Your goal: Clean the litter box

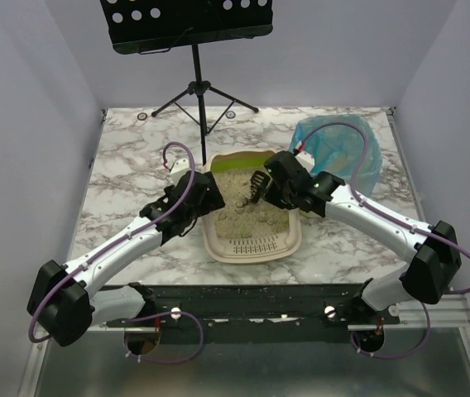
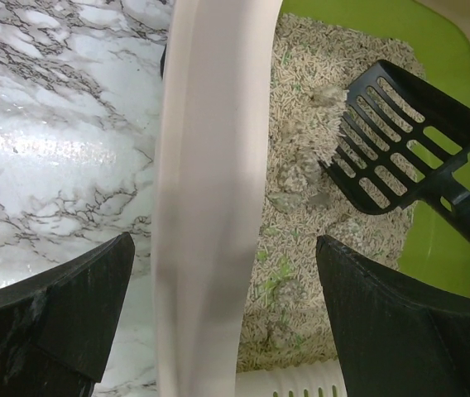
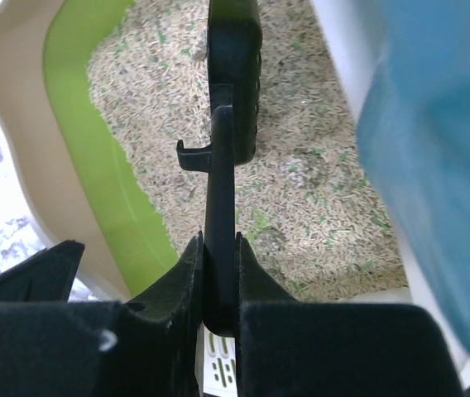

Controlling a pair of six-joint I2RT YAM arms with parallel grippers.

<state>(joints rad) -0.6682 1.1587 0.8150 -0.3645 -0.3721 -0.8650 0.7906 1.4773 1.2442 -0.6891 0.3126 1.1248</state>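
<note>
The beige litter box (image 1: 216,244) with a lime-green inner rim and tan granules lies mid-table, its slotted grille at the near end. My right gripper (image 1: 266,184) is shut on the handle of a black slotted scoop (image 1: 256,184), whose head rests over the litter in the left wrist view (image 2: 400,136). In the right wrist view the handle (image 3: 221,207) is clamped between the fingers. My left gripper (image 1: 204,198) is open and straddles the box's left wall (image 2: 206,207), one finger (image 2: 69,314) outside over the table, the other inside. Grey clumps (image 2: 297,174) lie by the scoop.
A bin lined with a translucent blue bag (image 1: 338,149) stands just right of the box, close to my right arm. A black music stand (image 1: 198,83) is at the back. White walls enclose the marble table (image 1: 127,157) on three sides.
</note>
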